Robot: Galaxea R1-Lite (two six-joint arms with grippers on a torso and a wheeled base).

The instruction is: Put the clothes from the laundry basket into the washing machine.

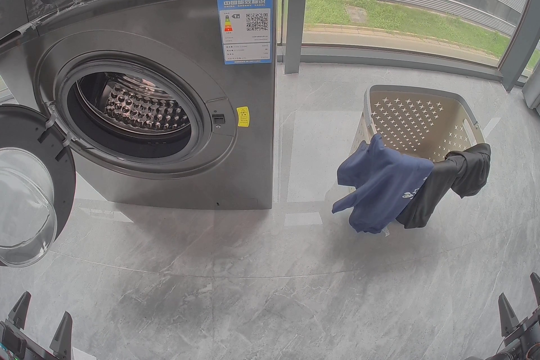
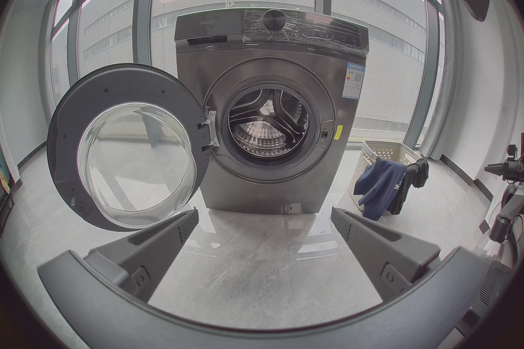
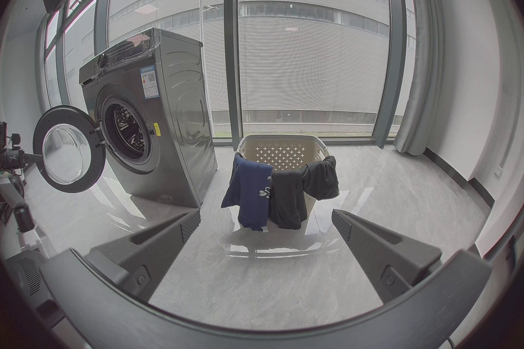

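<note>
Presently nothing is loaded: the washing machine (image 1: 247, 164) stands with its door (image 1: 28, 192) open and no garment seen in the drum (image 1: 140, 105). Near the machine, the laundry basket (image 1: 419, 119) carries a blue garment (image 1: 382, 181) and a black garment (image 1: 450, 178) draped over its rim. The left gripper (image 2: 263, 214) and right gripper (image 3: 265, 214) hang well short of the machine, jaws apart and empty. Both garments are yet to be transferred.

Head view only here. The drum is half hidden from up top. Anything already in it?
Observer: The left wrist view looks straight in. The drum shows bare metal and no clothes.
Operator: Grippers? I only get tips at the bottom edge.
Observer: Your left gripper is open, with nothing between its fingers.
Operator: And the right?
Observer: Your right gripper is open and empty too, and it faces the laundry basket head on.
</note>
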